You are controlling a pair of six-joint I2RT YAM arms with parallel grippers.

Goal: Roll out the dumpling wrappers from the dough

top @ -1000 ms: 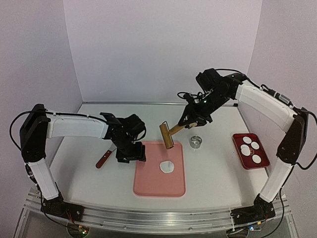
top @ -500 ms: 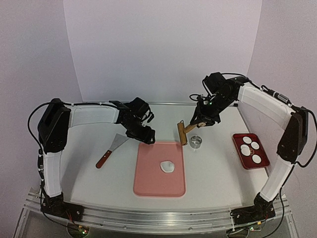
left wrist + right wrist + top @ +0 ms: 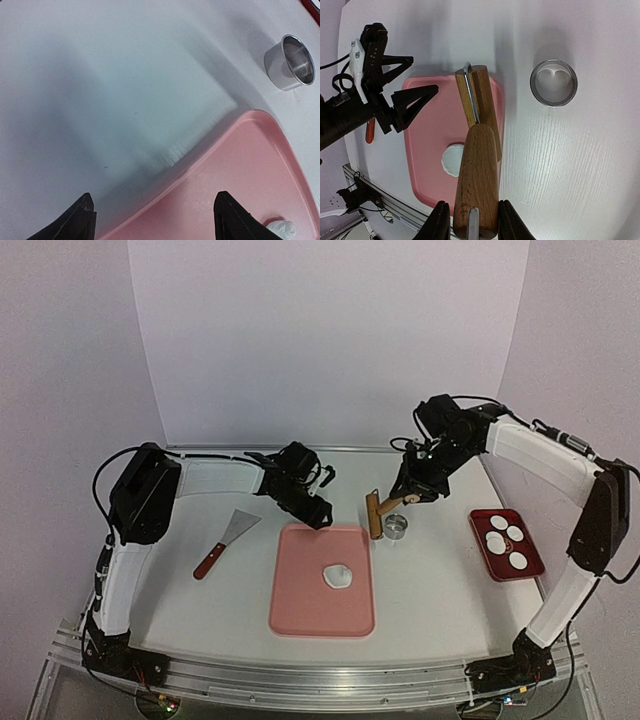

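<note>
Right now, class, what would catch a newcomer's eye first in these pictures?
The right gripper holds a wooden roller at the far right corner of the pink mat. A small white dough lump lies mid-mat; four round white wrappers sit in a red tray at right.

Dough lump [image 3: 339, 576] on the mat [image 3: 310, 605], scraper [image 3: 228, 543] left of it, roller [image 3: 374, 516] at its far right corner, ring cutter [image 3: 397, 527] just right of that, four wrappers [image 3: 499, 523] in the tray [image 3: 505, 573] far right
</note>
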